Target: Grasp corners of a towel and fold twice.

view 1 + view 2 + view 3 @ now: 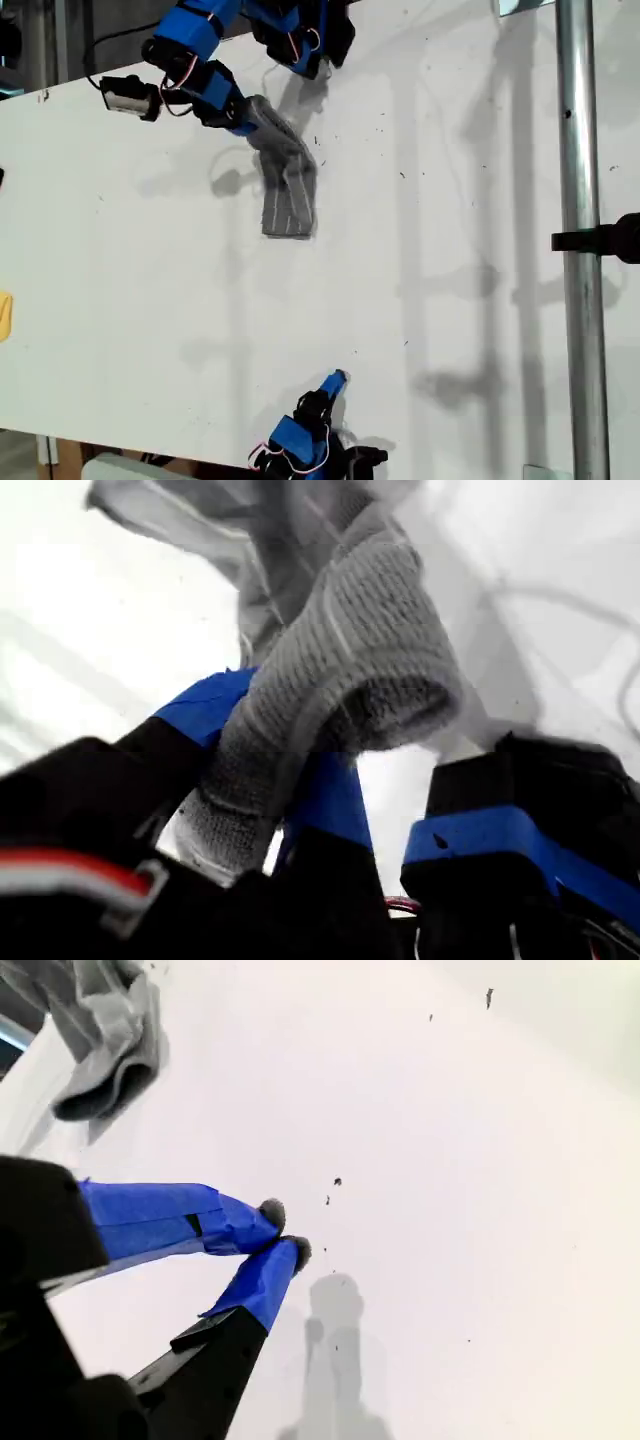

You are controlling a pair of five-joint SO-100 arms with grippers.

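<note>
The towel [288,190], grey with fine white stripes, hangs bunched and rolled from my first gripper [262,122], whose jaws pinch its upper end near the table's [450,250] far edge in the exterior view. Wide bare tabletop surrounds it. My second gripper [337,380], jaws closed on nothing, rests at the near edge, well apart from the towel.
</note>
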